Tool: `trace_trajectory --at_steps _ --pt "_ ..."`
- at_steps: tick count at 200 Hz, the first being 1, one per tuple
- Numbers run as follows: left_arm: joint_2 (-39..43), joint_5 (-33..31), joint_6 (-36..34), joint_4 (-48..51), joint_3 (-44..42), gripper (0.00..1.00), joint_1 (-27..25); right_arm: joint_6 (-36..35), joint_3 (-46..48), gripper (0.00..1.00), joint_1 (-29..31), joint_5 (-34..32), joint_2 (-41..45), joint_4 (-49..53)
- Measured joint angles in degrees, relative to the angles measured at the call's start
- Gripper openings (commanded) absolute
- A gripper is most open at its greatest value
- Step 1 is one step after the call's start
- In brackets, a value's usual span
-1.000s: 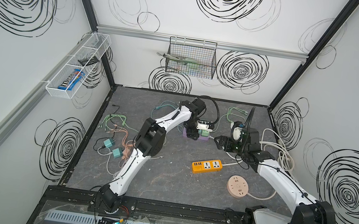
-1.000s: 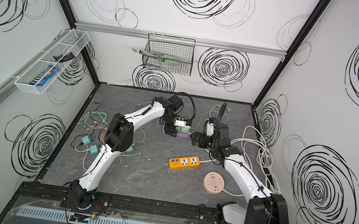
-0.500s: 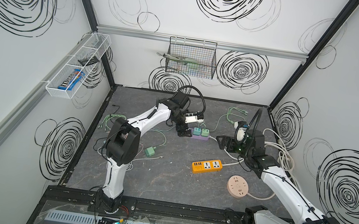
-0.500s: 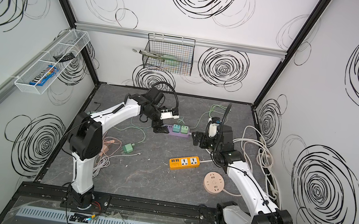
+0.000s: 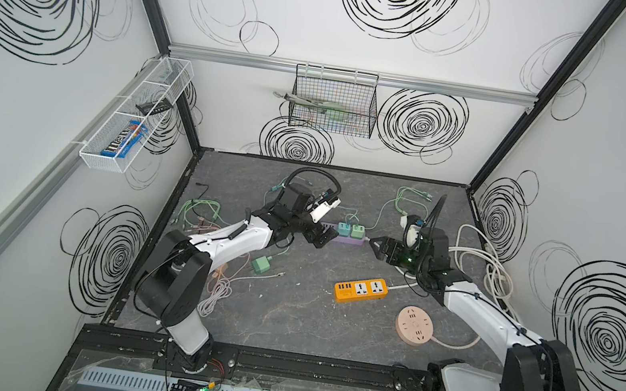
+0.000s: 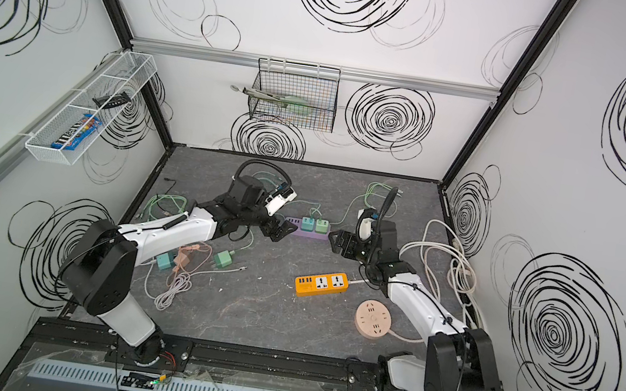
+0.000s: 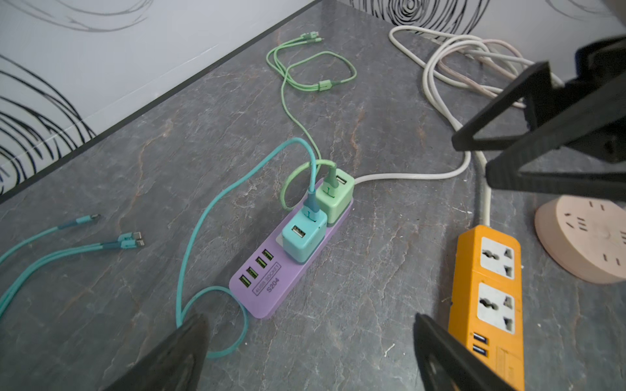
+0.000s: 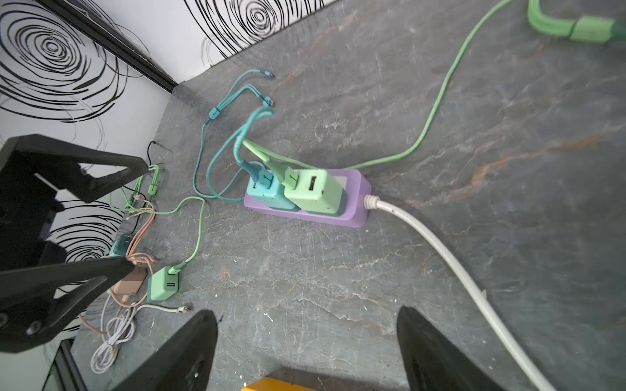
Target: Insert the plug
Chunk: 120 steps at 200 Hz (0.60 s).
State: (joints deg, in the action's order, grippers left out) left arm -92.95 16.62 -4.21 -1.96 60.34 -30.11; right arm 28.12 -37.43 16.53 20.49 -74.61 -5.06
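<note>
The teal plug point(image 7: 303, 240) sits seated in the purple power strip point(image 7: 271, 294), touching a green plug point(image 7: 335, 199) beside it. The left gripper point(image 5: 321, 236) hangs at one end of the strip and the right gripper point(image 5: 375, 249) at the opposite end, both with jaws spread and empty.

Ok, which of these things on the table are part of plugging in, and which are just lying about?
In the job: purple power strip, teal charger and green charger seated in it, left claw and right claw, both open at its ends.
Lying about: orange power strip, round pink socket, loose green charger, coiled white cables.
</note>
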Motion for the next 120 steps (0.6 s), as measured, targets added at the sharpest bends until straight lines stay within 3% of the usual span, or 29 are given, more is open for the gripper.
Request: trace_trajectory --at_steps 23,39,66,120 --pt "1.38 -0.92 9.03 -4.22 -4.57 0.82 -0.92 1.25 -0.09 0.63 0.00 1.51 -4.17 -0.61" --pt "1.86 -1.77 13.40 -6.19 -7.63 0.68 -1.73 1.99 -0.15 0.58 -0.02 3.04 -6.40 -1.25" --pt "1.14 -1.53 19.34 -7.98 -11.23 0.46 -4.22 2.93 -1.18 0.41 -0.02 5.27 -10.01 -1.99" --pt "-5.42 -1.51 26.27 -12.20 -13.20 0.30 -5.07 3.34 -1.22 0.12 0.00 9.35 -15.56 -6.25"
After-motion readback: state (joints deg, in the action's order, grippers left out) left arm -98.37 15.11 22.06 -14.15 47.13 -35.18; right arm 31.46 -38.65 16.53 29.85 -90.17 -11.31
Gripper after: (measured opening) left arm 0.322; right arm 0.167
